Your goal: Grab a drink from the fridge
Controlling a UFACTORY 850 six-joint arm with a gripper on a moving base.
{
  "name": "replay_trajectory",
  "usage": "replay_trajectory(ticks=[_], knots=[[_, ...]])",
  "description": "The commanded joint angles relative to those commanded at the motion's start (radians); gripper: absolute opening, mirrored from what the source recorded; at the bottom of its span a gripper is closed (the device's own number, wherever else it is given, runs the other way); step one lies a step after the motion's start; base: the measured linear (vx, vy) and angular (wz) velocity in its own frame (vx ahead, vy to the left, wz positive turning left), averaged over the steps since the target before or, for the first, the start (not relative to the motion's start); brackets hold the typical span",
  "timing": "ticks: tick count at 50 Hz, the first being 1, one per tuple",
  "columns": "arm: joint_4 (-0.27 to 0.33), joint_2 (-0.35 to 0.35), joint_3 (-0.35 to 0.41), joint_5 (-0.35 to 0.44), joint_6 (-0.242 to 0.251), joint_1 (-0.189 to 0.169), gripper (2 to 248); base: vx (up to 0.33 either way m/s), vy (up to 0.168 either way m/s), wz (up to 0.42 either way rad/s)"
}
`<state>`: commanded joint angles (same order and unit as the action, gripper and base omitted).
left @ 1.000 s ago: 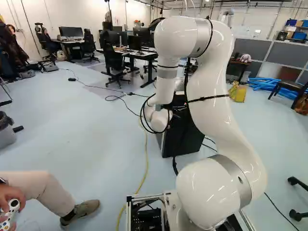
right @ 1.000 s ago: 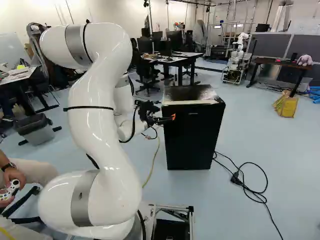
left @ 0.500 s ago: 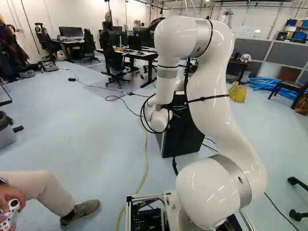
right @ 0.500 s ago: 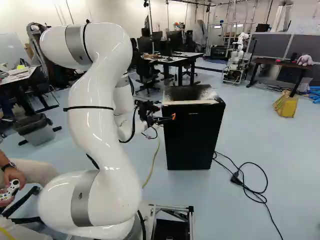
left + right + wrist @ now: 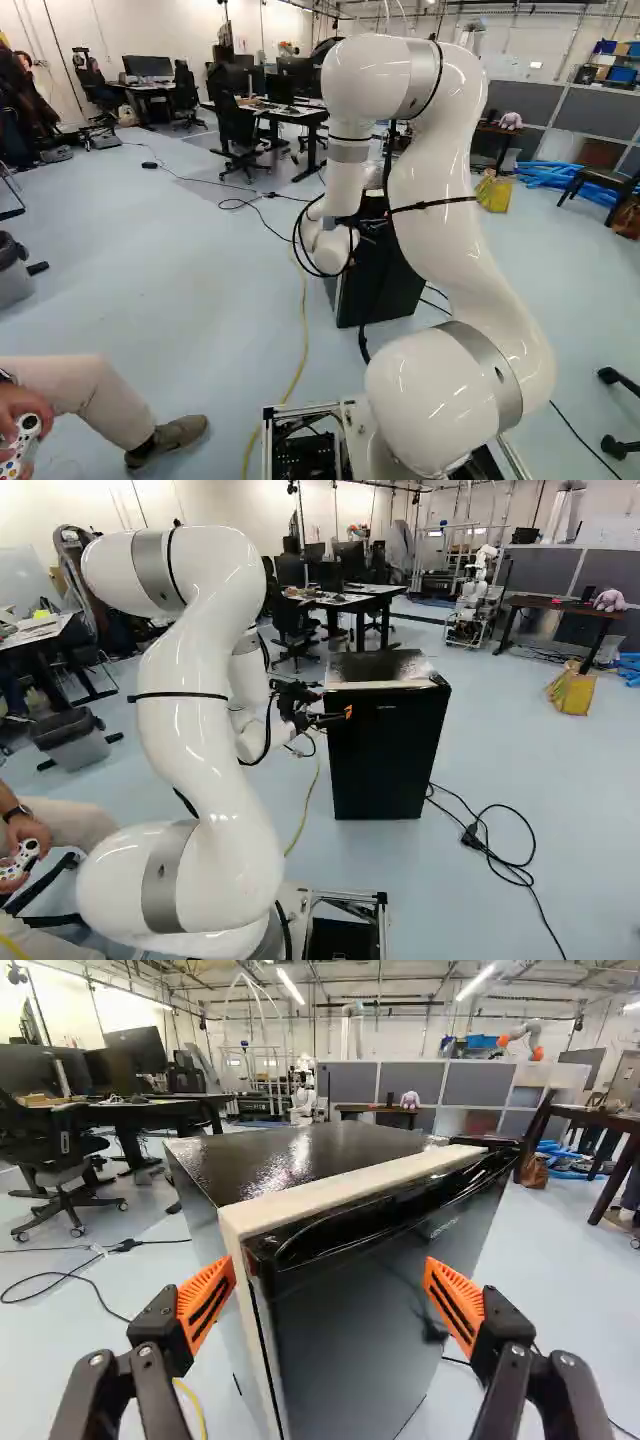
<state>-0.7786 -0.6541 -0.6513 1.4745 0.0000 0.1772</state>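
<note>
Ahead of the base, near the fridge's upper front corner, the gripper has its two fingers spread wide, with nothing held between the orange pads. In the wrist view, one finger lies beside the fridge's side and the other before the front of the door, the corner showing between them; whether either finger touches it, I cannot tell. The door looks shut and stands between the gripper and the fridge's inside, so any drink in there is hidden. Along the top front edge runs a pale strip, just behind the door's dark upper lip. A black cable lies in loose loops on the floor beside the fridge, and a yellow cable crosses the floor on its other side. Farther back are a desk, a yellow bag and another robot. As for my arm, it rises from its lowest joint to a high bend, then the forearm drops down to a low wrist, and the gripper points toward the fridge, slightly below its top.
</note>
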Motion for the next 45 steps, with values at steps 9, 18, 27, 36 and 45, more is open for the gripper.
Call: replay_trajectory(ticks=[9,18,27,36,45], knots=[[0.0,-0.001,-0.001,0.006,0.0,-0.004,247,0.0,0.0,0.0],[0.0,-0.002,-0.003,0.008,0.0,-0.008,247,0.0,0.0,0.0],[0.0,-0.003,-0.005,0.008,0.0,-0.016,247,0.0,0.0,0.0],[0.0,-0.003,-0.005,0.008,0.0,-0.025,247,0.0,0.0,0.0],[0.0,0.0,0.0,0.008,0.0,-0.035,247,0.0,0.0,0.0]])
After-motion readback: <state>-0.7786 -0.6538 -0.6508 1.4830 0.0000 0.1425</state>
